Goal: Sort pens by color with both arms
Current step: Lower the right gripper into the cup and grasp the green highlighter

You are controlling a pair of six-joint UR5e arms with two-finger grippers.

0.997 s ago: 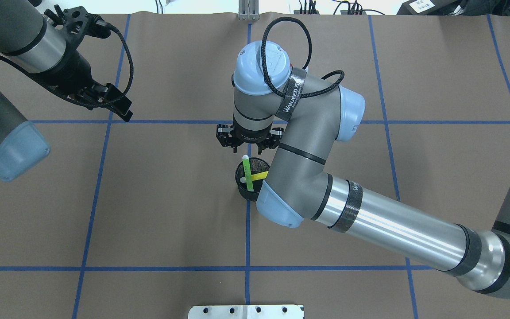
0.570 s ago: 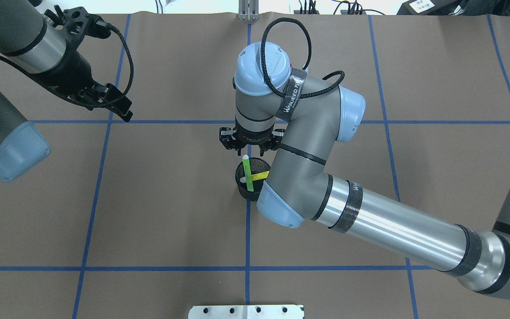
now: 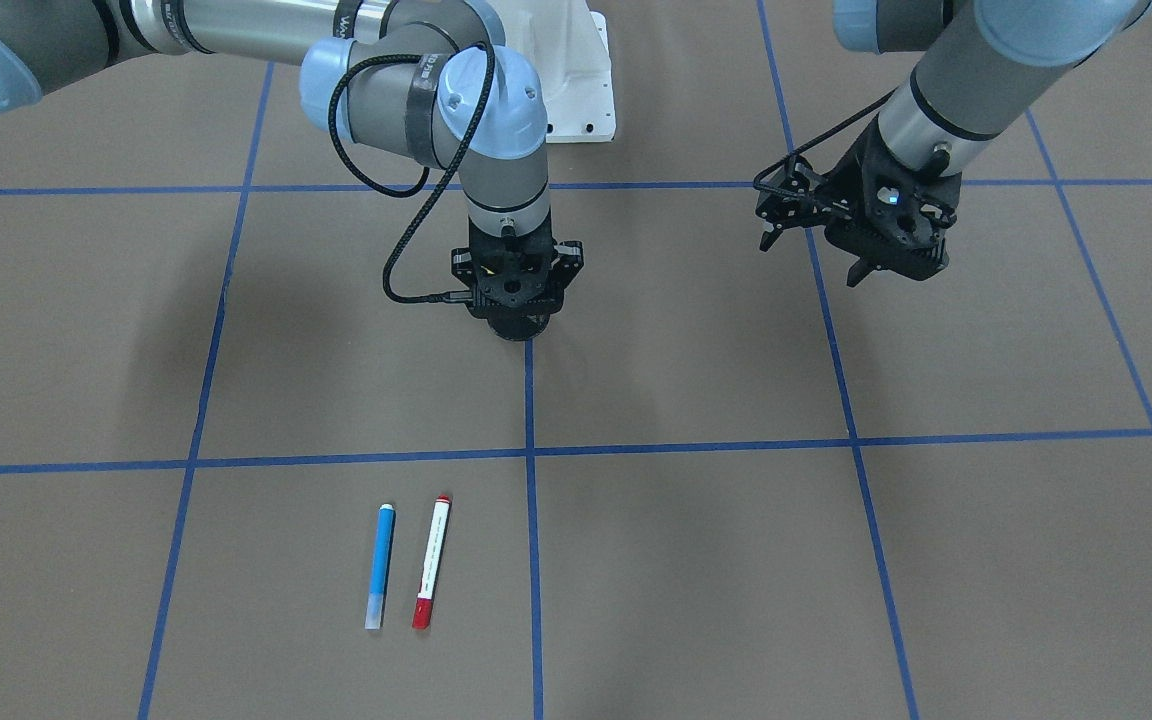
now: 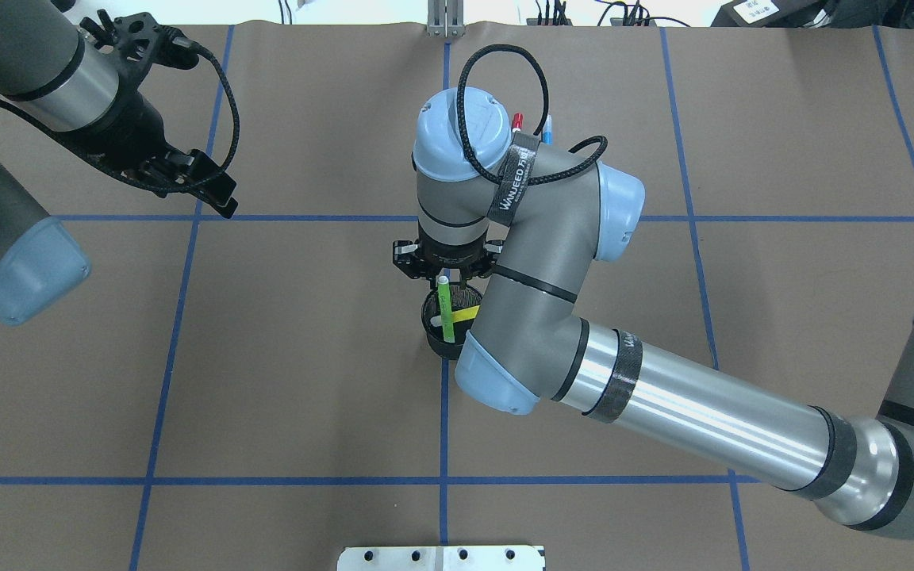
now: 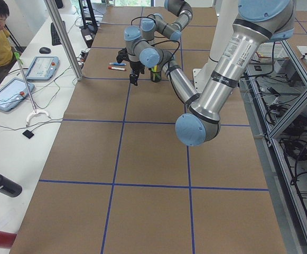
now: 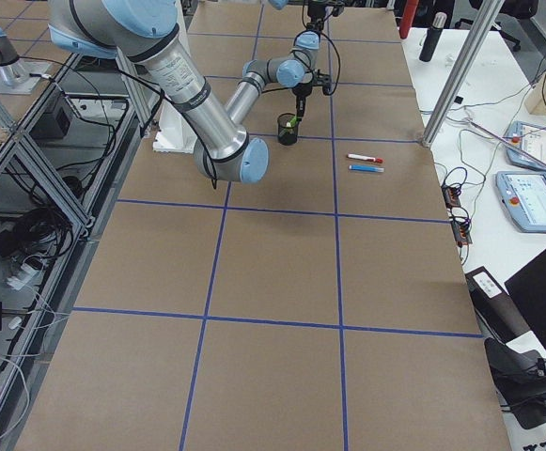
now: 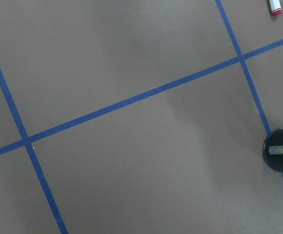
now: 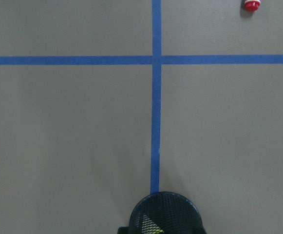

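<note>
At worktop centre, right gripper above green pen in mesh cup, its grip cannot be told, left gripper spread empty toward far-left corner.

Right grey-silver jointed arm and left grey-silver jointed arm: light blue joint caps, black braided cables, white-lettered black strap on the right.

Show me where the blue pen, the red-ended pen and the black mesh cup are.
blue pen (image 3: pixel 380 560), front-facing view, middle of its barrel.
red-ended pen (image 3: pixel 432 555), front-facing view, middle of its white barrel.
black mesh cup (image 4: pixel 432 343), overhead view, lower outer wall.
</note>
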